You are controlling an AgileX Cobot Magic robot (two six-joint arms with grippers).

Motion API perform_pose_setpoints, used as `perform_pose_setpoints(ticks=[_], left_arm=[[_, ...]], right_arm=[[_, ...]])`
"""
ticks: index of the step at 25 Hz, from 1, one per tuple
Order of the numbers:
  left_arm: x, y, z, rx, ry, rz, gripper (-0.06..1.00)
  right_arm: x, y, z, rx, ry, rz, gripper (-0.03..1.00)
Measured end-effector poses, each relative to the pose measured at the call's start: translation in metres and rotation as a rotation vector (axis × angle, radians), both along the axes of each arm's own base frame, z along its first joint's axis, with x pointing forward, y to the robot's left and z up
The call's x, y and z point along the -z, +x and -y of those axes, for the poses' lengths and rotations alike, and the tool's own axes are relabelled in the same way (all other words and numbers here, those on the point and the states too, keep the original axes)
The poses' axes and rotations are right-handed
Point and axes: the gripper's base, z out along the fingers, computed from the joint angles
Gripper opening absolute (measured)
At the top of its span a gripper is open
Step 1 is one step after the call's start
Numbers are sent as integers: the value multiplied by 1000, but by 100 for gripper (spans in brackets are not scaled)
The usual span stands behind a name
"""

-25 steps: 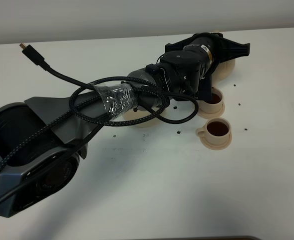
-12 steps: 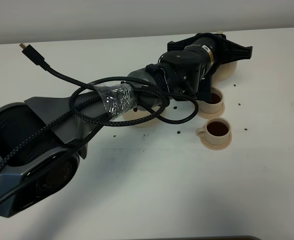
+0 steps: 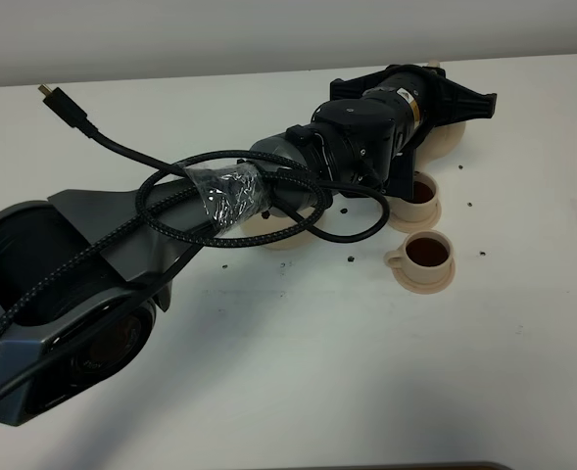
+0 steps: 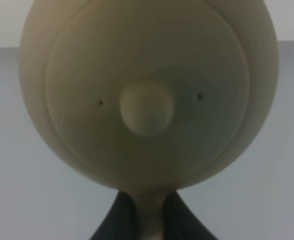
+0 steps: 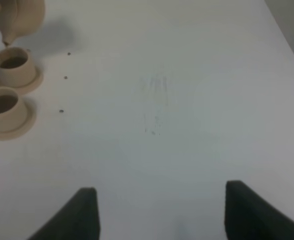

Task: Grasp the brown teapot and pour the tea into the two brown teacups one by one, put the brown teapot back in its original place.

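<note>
**Pouring almost finished, return to saucer left**

Pinching the handle of the teapot [image 4: 147, 90], the left gripper [image 4: 146, 220] is seen pressed together. The teapot is held aloft at one o'clock of the far cup [image 3: 420, 191]. Both cups, the near cup [image 3: 427, 253] included, are seen filled. The wide saucer [image 3: 278, 233] remains unoccupied. The right gripper [image 5: 161, 210] is spread, idle.

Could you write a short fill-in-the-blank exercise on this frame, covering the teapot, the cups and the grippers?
1. The left gripper is shut on the handle of the round tan ceramic ____.
2. Both small tan ceramic teacups hold dark ____.
3. Each teacup stands on a matching round ____.
4. The right gripper has its jaws ____.

Missing words: teapot; tea; saucer; open
</note>
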Motion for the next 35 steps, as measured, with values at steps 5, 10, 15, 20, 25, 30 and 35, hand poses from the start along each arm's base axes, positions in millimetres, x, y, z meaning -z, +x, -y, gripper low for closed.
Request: perform_pose_setpoints(ticks=[5, 10, 15, 20, 25, 30, 35], left_arm=[[0, 0, 0, 3, -1, 0, 13], [0, 0, 0, 2, -2, -1, 13], [2, 1, -3, -63, -36, -49, 13], [5, 3, -10, -182, -59, -114, 13], [8, 4, -15, -280, -109, -183, 13], [1, 3, -18, -395, -266, -266, 13], [-22, 0, -27, -593, -497, -357, 13]], right_arm=[[0, 0, 0, 0, 0, 0, 52], [0, 0, 0, 0, 0, 0, 52], [0, 0, 0, 0, 0, 0, 52], [0, 0, 0, 0, 0, 0, 52], [0, 0, 0, 0, 0, 0, 52], [0, 0, 0, 0, 0, 0, 52], [0, 0, 0, 0, 0, 0, 52]])
